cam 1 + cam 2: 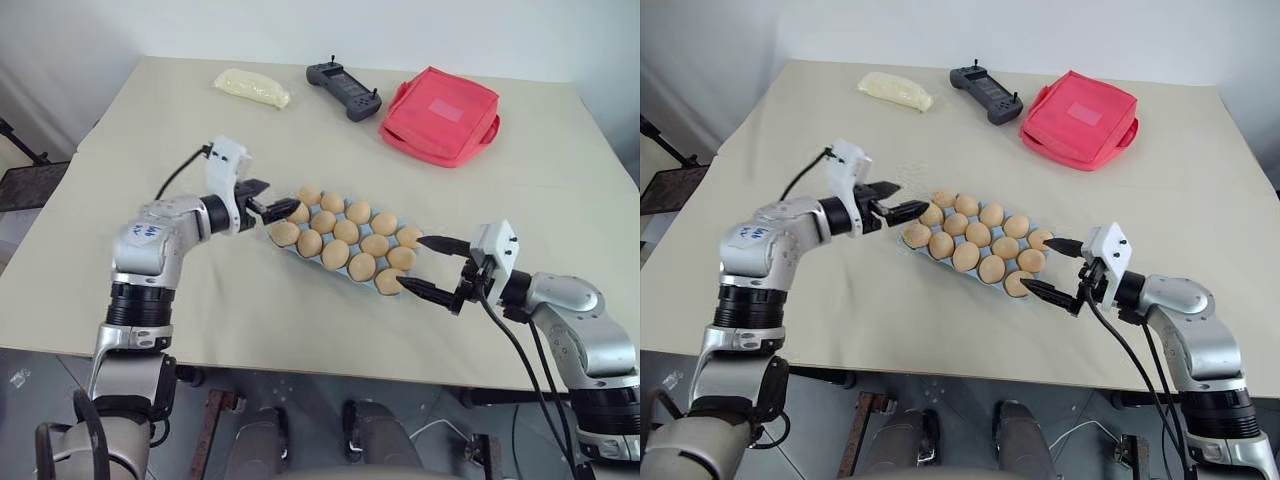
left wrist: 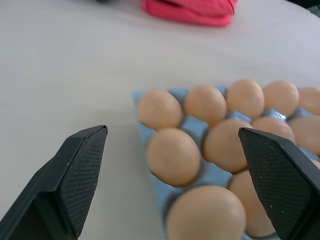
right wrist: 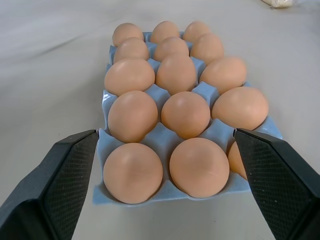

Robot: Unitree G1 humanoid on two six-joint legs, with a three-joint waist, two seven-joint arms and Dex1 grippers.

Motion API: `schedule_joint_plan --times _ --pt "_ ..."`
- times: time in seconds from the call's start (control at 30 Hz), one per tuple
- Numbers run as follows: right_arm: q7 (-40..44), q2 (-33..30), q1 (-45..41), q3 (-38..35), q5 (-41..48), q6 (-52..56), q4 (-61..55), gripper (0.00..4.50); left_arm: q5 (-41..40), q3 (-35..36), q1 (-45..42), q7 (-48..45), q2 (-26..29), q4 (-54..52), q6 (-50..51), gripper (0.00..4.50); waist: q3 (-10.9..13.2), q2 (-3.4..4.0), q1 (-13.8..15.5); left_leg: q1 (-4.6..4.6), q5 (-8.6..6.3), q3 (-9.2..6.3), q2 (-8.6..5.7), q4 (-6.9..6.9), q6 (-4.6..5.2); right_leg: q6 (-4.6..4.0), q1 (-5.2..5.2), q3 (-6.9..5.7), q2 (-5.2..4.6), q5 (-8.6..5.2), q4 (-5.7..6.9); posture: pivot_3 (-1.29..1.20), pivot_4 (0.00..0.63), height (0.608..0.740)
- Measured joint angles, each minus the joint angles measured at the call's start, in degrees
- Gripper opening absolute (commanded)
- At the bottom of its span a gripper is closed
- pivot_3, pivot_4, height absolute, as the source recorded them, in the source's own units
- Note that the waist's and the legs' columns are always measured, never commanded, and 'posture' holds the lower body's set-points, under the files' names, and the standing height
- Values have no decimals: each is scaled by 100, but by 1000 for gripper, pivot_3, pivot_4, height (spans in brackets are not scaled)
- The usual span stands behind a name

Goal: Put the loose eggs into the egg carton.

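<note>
The light blue egg carton point(image 1: 291, 248) lies slantwise in the middle of the table, with several tan eggs point(image 1: 346, 231) seated in its cups. No loose eggs are in view on the table. My left gripper point(image 1: 280, 202) is open at the carton's left end, its fingers apart just over the corner eggs point(image 2: 172, 155) and holding nothing. At the carton's right end my right gripper point(image 1: 413, 262) is also open. Its fingertips straddle that end, near the last row of eggs point(image 3: 165, 170), and grip nothing.
At the back of the table lie a pale yellow packet point(image 1: 252, 88), a black controller point(image 1: 343, 90) and a red fabric pouch point(image 1: 440, 115). The table's front edge point(image 1: 300, 362) runs just below both arms.
</note>
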Motion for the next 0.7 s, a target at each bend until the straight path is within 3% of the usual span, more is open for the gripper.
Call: schedule_joint_plan --times 0.27,0.7 --pt "97 -272 199 -321 15 -4 8 4500 -4 761 1088 -707 562 -9 -2128 4478 4 6 14 2 -10 4 1 -4 12 0 0 -1 -6 0 -6 0 150 740" --pt "95 -371 482 -444 102 50 -67 4500 -219 864 2037 -1282 838 -388 -2434 4478 5 8 -4 3 -16 3 1 -4 29 -1 1 1 -12 0 -4 0 150 740"
